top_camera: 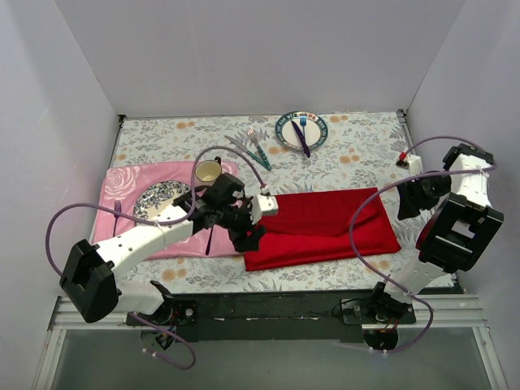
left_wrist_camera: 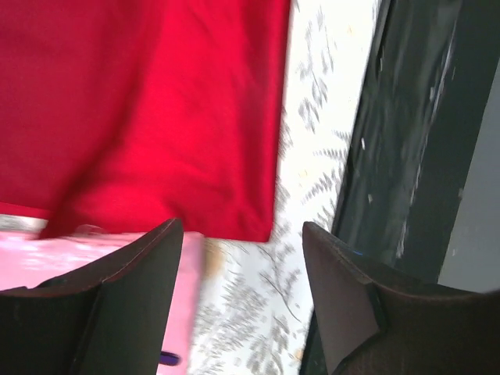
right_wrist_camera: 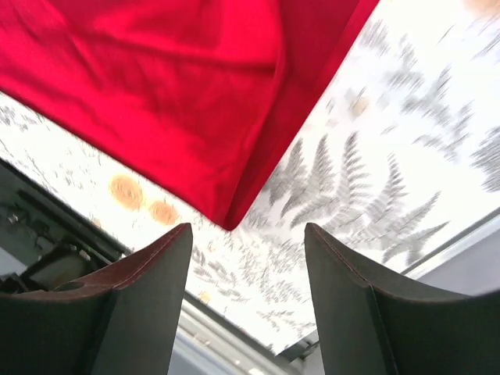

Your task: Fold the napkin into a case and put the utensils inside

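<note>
Shows the napkin (top_camera: 321, 227) lying folded flat on the bench (top_camera: 357, 162), its left end meeting the pink placemat (top_camera: 122, 195). Finds the left end effector (left_wrist_camera: 242, 234) spread above the napkin's near-left corner, pinching nothing. Finds the right end effector (right_wrist_camera: 248, 234) spread likewise over the near-right corner, empty. Has the teal-handled utensils (top_camera: 257, 151) lying farther back, apart from the napkin.

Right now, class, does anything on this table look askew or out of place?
Yes: the napkin lies crooked, its near edge slanting against the front edge of the table, and its folded layers do not line up.
</note>
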`<state>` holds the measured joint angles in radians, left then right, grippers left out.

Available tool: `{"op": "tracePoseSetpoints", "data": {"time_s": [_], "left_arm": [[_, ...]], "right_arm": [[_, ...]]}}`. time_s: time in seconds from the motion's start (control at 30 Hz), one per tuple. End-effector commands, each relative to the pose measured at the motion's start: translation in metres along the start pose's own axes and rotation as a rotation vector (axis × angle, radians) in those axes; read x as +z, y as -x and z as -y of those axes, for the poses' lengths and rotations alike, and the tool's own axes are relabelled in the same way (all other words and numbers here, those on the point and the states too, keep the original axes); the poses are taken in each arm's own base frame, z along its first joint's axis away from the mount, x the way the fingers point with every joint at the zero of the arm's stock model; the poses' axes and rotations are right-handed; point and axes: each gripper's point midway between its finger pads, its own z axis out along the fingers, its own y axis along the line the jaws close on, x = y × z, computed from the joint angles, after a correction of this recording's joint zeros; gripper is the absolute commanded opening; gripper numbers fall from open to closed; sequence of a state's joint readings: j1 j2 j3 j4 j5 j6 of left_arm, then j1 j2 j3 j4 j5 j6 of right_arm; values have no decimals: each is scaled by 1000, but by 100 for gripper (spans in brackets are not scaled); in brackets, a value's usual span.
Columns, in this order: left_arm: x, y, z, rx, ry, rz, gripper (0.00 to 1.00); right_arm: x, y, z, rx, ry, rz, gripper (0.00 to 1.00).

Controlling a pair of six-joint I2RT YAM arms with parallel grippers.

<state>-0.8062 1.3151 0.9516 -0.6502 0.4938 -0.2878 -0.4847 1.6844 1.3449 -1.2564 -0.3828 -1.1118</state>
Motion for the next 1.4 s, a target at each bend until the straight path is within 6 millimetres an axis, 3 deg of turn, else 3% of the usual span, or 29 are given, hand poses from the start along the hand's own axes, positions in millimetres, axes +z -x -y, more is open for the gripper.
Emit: {"op": "tracePoseSetpoints", "data": {"time_s": [0.0,0.07,0.27,0.4,0.57,0.83,1.13,1.17,1.27,1.37], "left_arm": [[-33,35,-15,-49,-2,120,63],[-36,36,-35,-89,27,123,63],[-35,33,-71,-206,66,132,62],[-34,33,-88,-253,77,134,63],[-33,36,-102,-276,88,139,63],[-27,38,-115,-284,101,133,63],[-17,29,-132,-308,150,89,64],[-16,27,-134,-310,157,83,64],[-13,22,-137,-309,166,65,64],[-12,18,-139,-309,177,51,64]], "right_arm": [[-4,54,-8,-25,100,175,67],[-1,73,-9,-51,119,192,67],[36,107,-11,-26,219,181,73],[64,110,-3,-49,203,117,77],[78,119,2,-54,188,107,77],[104,105,11,-69,168,37,77],[111,95,-8,-76,250,10,53],[111,95,-7,-79,248,10,42],[109,96,-8,-84,245,13,24],[105,99,-7,-89,235,21,16]]}}
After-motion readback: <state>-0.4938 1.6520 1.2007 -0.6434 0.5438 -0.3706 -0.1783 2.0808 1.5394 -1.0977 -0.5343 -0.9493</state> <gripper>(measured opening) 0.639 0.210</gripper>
